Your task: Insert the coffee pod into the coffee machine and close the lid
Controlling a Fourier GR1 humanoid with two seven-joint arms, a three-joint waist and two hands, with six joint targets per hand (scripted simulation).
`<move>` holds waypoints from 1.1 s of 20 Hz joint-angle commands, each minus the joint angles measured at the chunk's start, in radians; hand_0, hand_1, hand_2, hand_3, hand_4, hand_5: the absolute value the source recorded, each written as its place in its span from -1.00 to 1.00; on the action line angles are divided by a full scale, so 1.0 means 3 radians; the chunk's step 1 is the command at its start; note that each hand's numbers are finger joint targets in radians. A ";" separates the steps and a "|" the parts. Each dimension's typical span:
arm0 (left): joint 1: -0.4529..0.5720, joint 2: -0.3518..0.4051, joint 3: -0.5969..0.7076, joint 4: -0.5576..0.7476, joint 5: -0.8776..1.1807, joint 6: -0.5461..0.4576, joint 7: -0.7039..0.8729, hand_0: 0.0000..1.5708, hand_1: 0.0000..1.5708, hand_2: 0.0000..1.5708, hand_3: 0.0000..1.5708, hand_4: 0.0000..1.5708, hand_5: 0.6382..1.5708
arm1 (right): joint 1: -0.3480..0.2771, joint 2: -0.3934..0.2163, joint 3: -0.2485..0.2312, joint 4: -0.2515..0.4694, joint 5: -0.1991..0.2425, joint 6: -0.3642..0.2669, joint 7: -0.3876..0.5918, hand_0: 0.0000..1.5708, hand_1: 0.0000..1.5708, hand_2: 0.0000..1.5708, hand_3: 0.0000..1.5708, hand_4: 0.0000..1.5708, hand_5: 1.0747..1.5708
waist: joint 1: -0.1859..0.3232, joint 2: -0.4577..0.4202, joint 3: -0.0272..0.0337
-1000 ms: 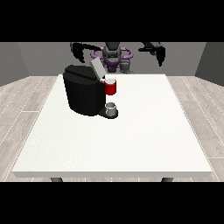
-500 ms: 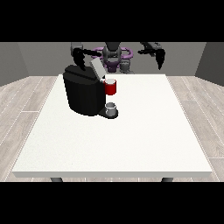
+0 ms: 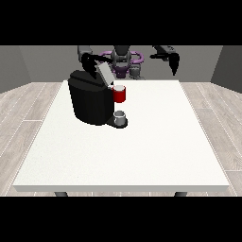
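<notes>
Upper left, the coffee machine (image 3: 92,101) on the tabletop (image 3: 142,151) has its lid (image 3: 105,73) raised; the hand at the view's left (image 3: 88,63) is beside the lid, the hand at the view's right (image 3: 174,62) hangs in the air, and I cannot tell either's fingers.

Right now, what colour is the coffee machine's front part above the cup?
Red, clearest in the front view.

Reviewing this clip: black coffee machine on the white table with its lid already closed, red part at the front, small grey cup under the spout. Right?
Not quite. The front view shows the lid of the coffee machine tilted up and open, not closed. The rest holds: the machine stands on the white table, with the red part at its front and the small grey cup beneath it.
</notes>
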 commanded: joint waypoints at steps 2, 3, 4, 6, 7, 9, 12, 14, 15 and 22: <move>-0.0024 0.0132 0.0034 -0.0050 0.0076 -0.0004 0.0004 -1.00 -1.00 -1.00 -1.00 -0.84 1.00 | 0.0036 0.0099 0.0080 0.0125 0.0102 0.0002 -0.0226 -1.00 -1.00 -1.00 -1.00 -1.00 1.00 | -0.0063 0.0074 0.0000; -0.0179 0.0050 -0.0025 -0.0004 -0.0025 0.0174 0.0086 -1.00 -1.00 -1.00 -1.00 -1.00 1.00 | -0.0287 0.0133 0.0034 0.0110 0.0057 -0.0085 0.0009 -1.00 -1.00 -1.00 -1.00 -1.00 1.00 | -0.0055 0.0111 -0.0001; -0.0051 0.0169 0.0044 -0.0011 0.0084 0.0014 -0.0004 -1.00 -1.00 -1.00 -1.00 -1.00 1.00 | -0.0193 0.0012 0.0021 0.0162 0.0058 0.0067 0.0009 -1.00 -1.00 -1.00 -1.00 -1.00 1.00 | -0.0056 0.0081 -0.0001; -0.0005 0.0127 -0.0021 0.0099 -0.0052 0.0095 -0.0198 -1.00 -1.00 -1.00 -1.00 -1.00 1.00 | -0.0293 0.0028 0.0024 0.0122 0.0025 0.0122 -0.0031 -1.00 -1.00 -1.00 -1.00 -1.00 1.00 | -0.0090 0.0149 -0.0001; -0.0066 0.0242 0.0133 0.0264 0.0039 0.0069 -0.0225 -1.00 -1.00 -1.00 -1.00 -1.00 1.00 | -0.0209 0.0161 0.0156 0.0023 0.0123 0.0014 0.0037 -1.00 -1.00 -1.00 -1.00 -1.00 1.00 | -0.0181 0.0110 -0.0001; -0.0076 0.0089 -0.0073 -0.0015 0.0002 0.0118 -0.0060 -1.00 -1.00 -1.00 -1.00 -1.00 1.00 | -0.0393 -0.0042 -0.0044 0.0308 0.0109 0.0049 -0.0143 -1.00 -1.00 -1.00 -1.00 -1.00 1.00 | 0.0019 0.0235 0.0000; -0.0017 0.0253 0.0070 0.0113 0.0132 -0.0028 -0.0159 -1.00 -1.00 -1.00 -1.00 -1.00 1.00 | -0.0305 0.0088 0.0045 0.0250 0.0174 -0.0029 -0.0260 -1.00 -1.00 -1.00 -1.00 -1.00 1.00 | -0.0014 0.0211 -0.0001; -0.0013 0.0080 -0.0123 -0.0098 0.0057 0.0126 0.0126 -1.00 -1.00 -1.00 -1.00 -1.00 1.00 | -0.0262 0.0153 0.0107 0.0336 0.0228 -0.0048 -0.0217 -1.00 -1.00 -1.00 -1.00 -0.90 1.00 | 0.0010 0.0062 0.0000; -0.0034 0.0171 -0.0053 0.0051 0.0045 0.0106 0.0054 -1.00 -1.00 -1.00 -1.00 -1.00 1.00 | -0.0320 0.0231 0.0160 0.0273 0.0223 -0.0061 -0.0056 -1.00 -1.00 -1.00 -1.00 -0.77 1.00 | -0.0050 0.0063 -0.0001; 0.0042 0.0214 -0.0034 0.0185 0.0017 0.0110 -0.0233 -1.00 -1.00 -1.00 -1.00 -0.76 1.00 | -0.0638 0.0181 0.0214 0.0307 0.0391 -0.0047 -0.0024 -1.00 -1.00 -1.00 -1.00 -0.73 1.00 | 0.0028 0.0184 -0.0001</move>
